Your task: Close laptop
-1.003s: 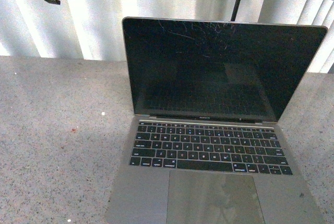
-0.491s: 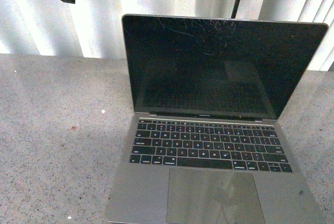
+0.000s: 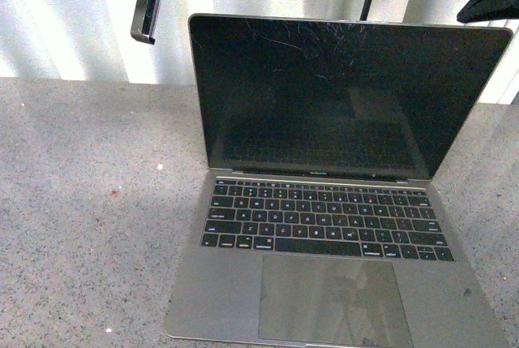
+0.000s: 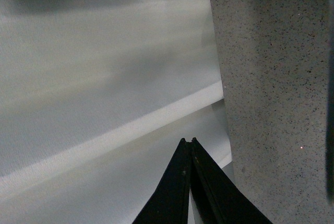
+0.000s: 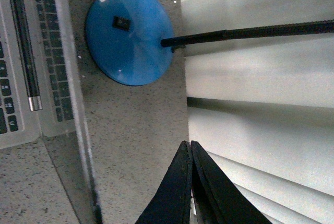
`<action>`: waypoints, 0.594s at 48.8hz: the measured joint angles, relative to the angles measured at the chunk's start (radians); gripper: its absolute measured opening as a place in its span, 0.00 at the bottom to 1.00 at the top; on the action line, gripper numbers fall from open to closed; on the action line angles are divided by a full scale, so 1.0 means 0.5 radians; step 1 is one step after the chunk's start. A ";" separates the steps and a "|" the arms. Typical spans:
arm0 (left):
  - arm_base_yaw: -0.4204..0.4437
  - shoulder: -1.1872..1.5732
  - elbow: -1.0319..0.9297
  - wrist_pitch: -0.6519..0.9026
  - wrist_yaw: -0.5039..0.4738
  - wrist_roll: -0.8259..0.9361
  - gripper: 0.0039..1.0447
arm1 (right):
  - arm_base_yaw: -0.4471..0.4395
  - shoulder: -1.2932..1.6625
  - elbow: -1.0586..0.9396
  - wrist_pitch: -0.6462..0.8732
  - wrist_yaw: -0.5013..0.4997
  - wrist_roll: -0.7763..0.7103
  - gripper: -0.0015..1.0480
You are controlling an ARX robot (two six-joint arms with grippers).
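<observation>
Jaws of the left gripper [image 4: 188, 141] were seen pressed together, and those of the right gripper [image 5: 191, 144] were likewise closed. Both were raised above the table [image 3: 73, 202], one near each top corner of the screen. The laptop [image 3: 324, 226] lay open between them, screen upright, with a blue round base [image 5: 129, 35] just behind it.

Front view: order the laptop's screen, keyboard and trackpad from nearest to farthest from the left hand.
Measured from the left hand, raised at the upper left:
1. The screen, upright, with its top left corner just to the right of the hand.
2. The keyboard, lower down on the base.
3. The trackpad, at the base's front edge, farthest.
</observation>
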 joint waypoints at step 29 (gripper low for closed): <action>-0.093 -0.018 -0.025 -0.250 -0.059 -0.001 0.03 | -0.021 0.018 0.047 -0.252 -0.047 -0.005 0.03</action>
